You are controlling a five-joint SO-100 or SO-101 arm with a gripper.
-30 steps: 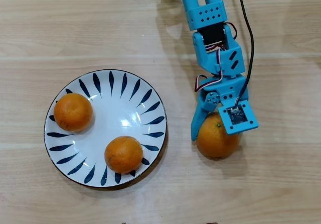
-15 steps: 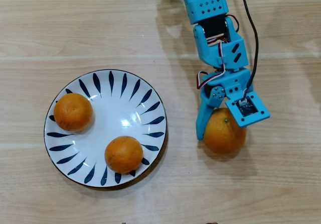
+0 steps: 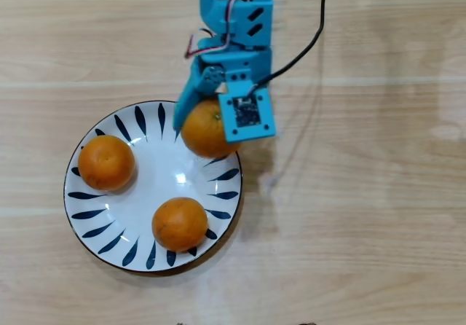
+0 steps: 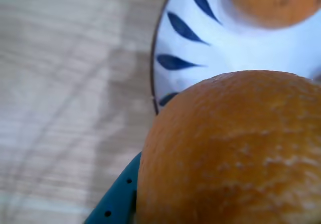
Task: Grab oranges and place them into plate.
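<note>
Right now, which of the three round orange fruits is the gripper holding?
The orange fruit at the blue-petalled white plate's upper right rim, clamped in the blue gripper. The other two lie free on the plate.

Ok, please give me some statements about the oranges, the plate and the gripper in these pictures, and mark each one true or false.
1. Two oranges lie in the plate, apart from each other. True: the left orange and the lower orange do not touch.
2. The gripper is empty. False: it holds the third orange.
3. In the overhead view, the held orange is over the plate's upper right rim. True.
4. The plate is plain white. False: dark blue strokes ring its rim.
5. An orange rests on the wooden table right of the plate. False: no orange is there.
</note>
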